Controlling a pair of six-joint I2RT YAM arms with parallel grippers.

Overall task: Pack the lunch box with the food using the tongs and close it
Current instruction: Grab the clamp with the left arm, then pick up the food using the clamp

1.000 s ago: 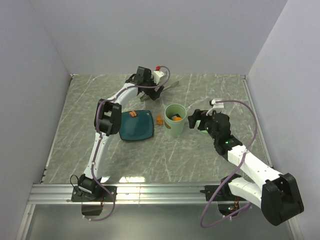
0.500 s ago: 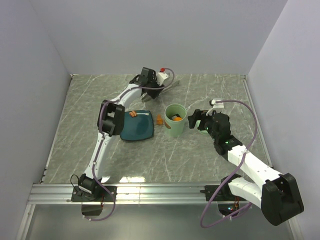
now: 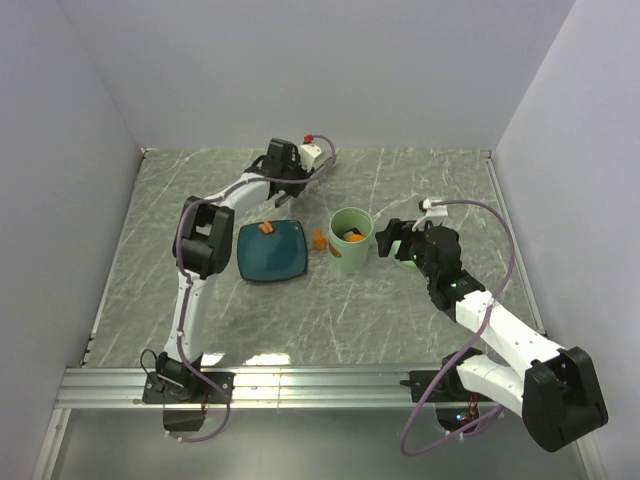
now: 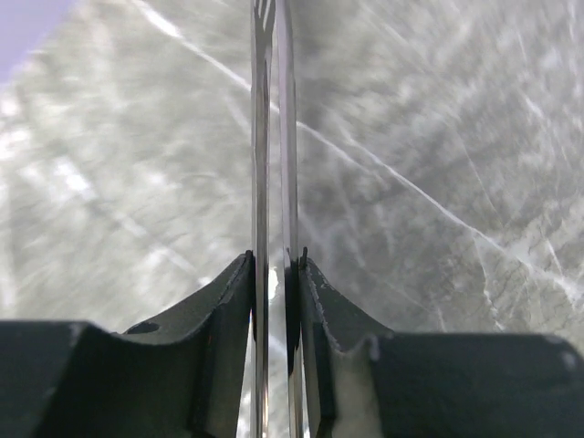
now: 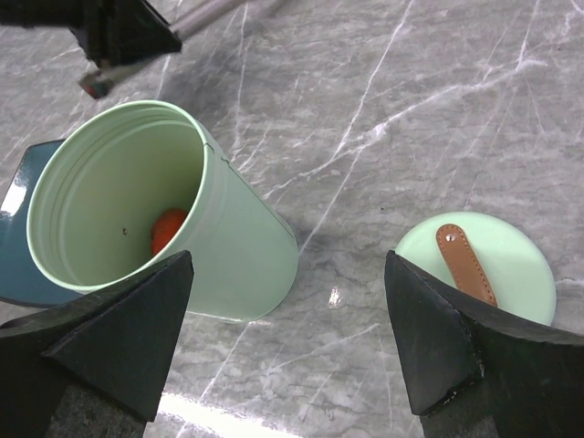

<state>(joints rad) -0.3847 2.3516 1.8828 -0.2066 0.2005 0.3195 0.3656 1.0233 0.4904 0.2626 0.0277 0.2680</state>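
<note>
left tool (image 4: pixel 276 265) grips the tongs (image 4: pixel 271 137), right tool (image 5: pixel 287 274) wide; i see food (image 5: pixel 167 228) in the lunch box (image 5: pixel 233 251), an orange piece (image 3: pixel 319 239) outside, lid (image 5: pixel 497 283) off.

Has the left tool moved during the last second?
Yes. The left tool shifted slightly left, away from the lunch box, which stayed put, and it closed on the tongs.

bright, even light; table (image 5: pixel 338 297) glare; left wrist view blurred.
</note>
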